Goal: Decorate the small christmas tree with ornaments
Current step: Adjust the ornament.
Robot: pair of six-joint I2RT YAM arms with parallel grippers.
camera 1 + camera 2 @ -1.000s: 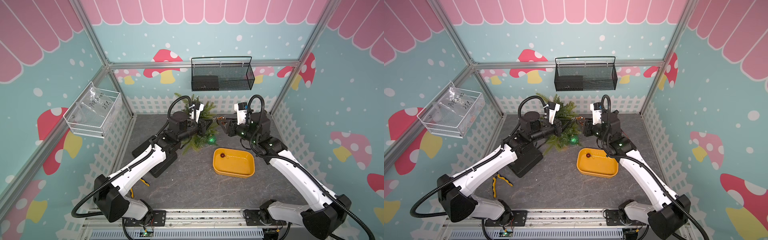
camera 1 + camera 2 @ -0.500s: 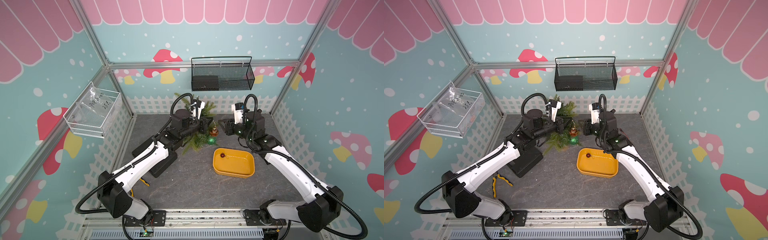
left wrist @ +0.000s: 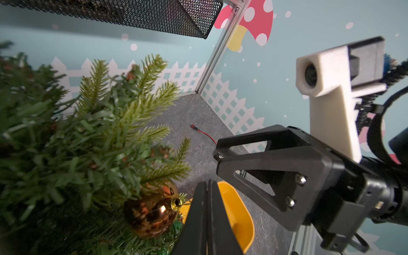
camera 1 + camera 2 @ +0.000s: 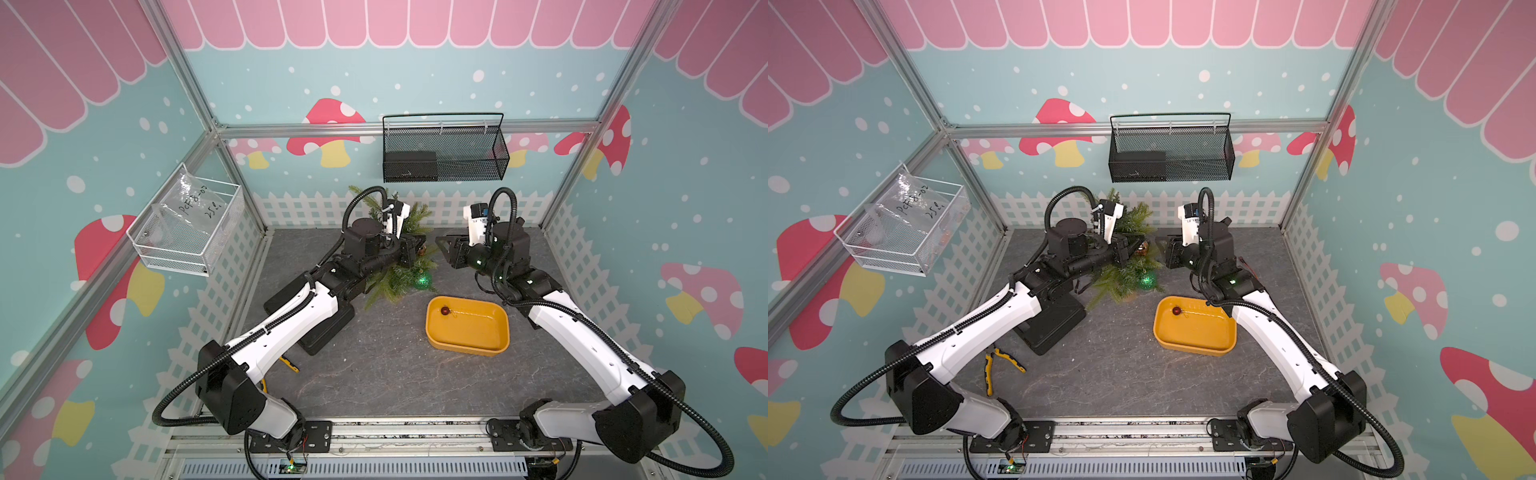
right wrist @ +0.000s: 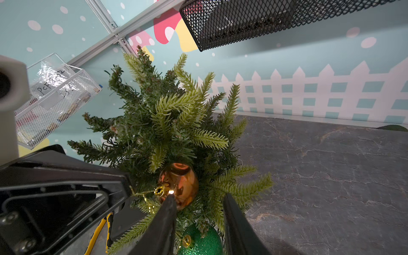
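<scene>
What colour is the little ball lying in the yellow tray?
The little ball is shiny red, best seen in a top view.

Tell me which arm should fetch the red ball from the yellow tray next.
Likely right. The right gripper is open and empty, its arm beside the yellow tray holding the red ball. The left gripper is shut against the tree.

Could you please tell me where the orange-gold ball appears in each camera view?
In a top view: orange-gold ball in the small christmas tree, beyond the green ball.
In a top view: same spot.
Left wrist: hanging under a branch.
Right wrist: hanging above the green ball.
Shared landmark: the tree.
</scene>
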